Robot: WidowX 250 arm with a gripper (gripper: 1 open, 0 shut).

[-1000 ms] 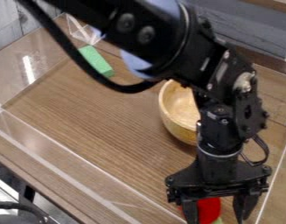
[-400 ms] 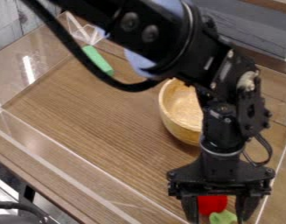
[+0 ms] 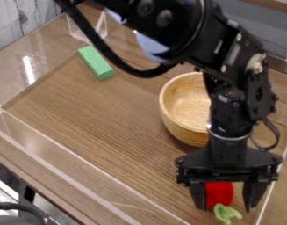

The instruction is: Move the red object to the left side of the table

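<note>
Camera: claw (image 3: 226, 195) downward, spread wide.

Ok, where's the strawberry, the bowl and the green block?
Strawberry (image 3: 222, 195): camera view, on its red body between the open jaws.
Wooden bowl (image 3: 184, 109): camera view, on its inner wall.
Green block (image 3: 95, 62): camera view, on its top face.

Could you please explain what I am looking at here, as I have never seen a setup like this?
This is a single view looking down at a wooden table with clear plastic walls. The large black shape is a robot arm, ending in a claw that points downward. On the table lie a green block, a wooden bowl and a small red toy strawberry with a green cap. The claw's two fingers stand open on either side of the strawberry, near the bottom edge. It is not lifted, and whether the fingers touch it is unclear.
</note>
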